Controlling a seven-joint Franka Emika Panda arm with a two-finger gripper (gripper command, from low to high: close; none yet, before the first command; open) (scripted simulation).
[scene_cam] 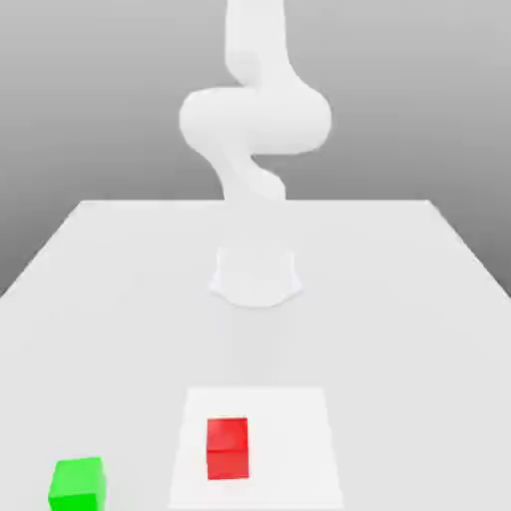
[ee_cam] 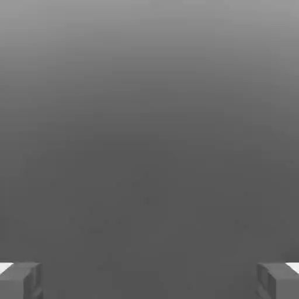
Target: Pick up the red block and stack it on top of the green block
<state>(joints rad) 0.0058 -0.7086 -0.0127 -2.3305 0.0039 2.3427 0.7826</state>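
Grey, featureless backdrop behind a matte white worktop (scene_cam: 120, 289): one red block (scene_cam: 228, 447), a plain unmarked cube, sits on a paler square patch (scene_cam: 299, 439) near the front edge. One green block (scene_cam: 77, 483), equally plain, lies well apart toward the exterior view's left. Smooth white arm (scene_cam: 255, 120) rises behind; its hand (ee_cam: 149, 279) stands spread, holding nothing.

The red block (scene_cam: 228, 447) is bright red all over, with no marks, and its front side looks a little darker than its top. The green block (scene_cam: 77, 483) is bright green and plain too. The table (scene_cam: 120, 299) is white, and a paler white square patch (scene_cam: 289, 439) lies under the red block. The arm (scene_cam: 255, 120) is white. The wall behind (scene_cam: 100, 100) is grey. The gripper (ee_cam: 149, 280) has grey fingers (ee_cam: 20, 280).
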